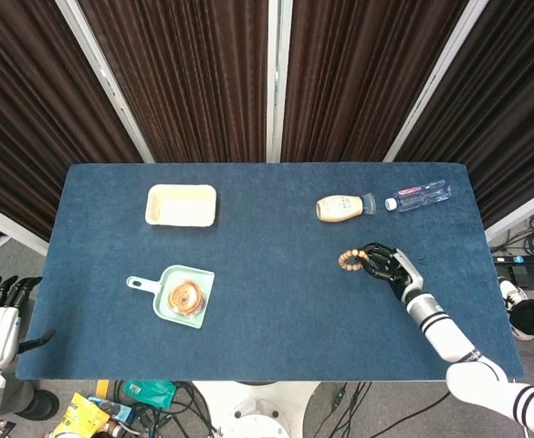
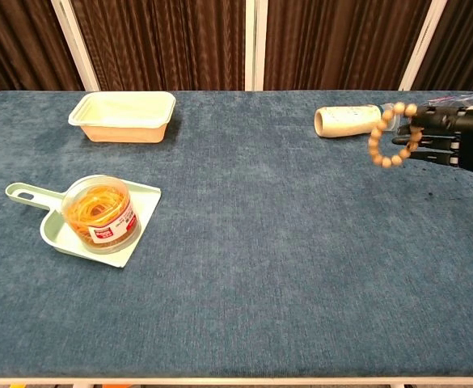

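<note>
Dark pleated curtains with pale vertical rails back a table (image 1: 267,310) covered in blue cloth, which serves as the reference for all positions below.

Toward the table's right side, the right hand (image 1: 387,265) holds a bead bracelet (image 1: 350,260) made of tan wooden beads. In the chest view the loop (image 2: 391,133) hangs off the fingertips (image 2: 424,129), clear of the cloth, which suggests it is carried by a pinch rather than resting on the surface. The fingers are drawn together around one section of the loop; the rest of the loop dangles freely toward the table's centre. The exact contact between thumb and finger is too small to resolve.

Beyond the hand, near the table's far right edge, a squat sauce bottle (image 1: 343,207) lies on its side, with a clear water bottle (image 1: 419,194) lying just beside it, cap to cap. Both rest horizontally, so neither can tip over.

At the table's far left stands a cream rectangular tray (image 1: 182,204). Nearer the front left, a mint-green dustpan-shaped dish (image 1: 180,296) carries a clear tub of rubber bands (image 2: 100,212), seated upright within its walls.

The left hand (image 1: 2,310) sits off the table's front left corner, well apart from every object. It holds nothing, and its dark fingers point forward, slightly spread.
</note>
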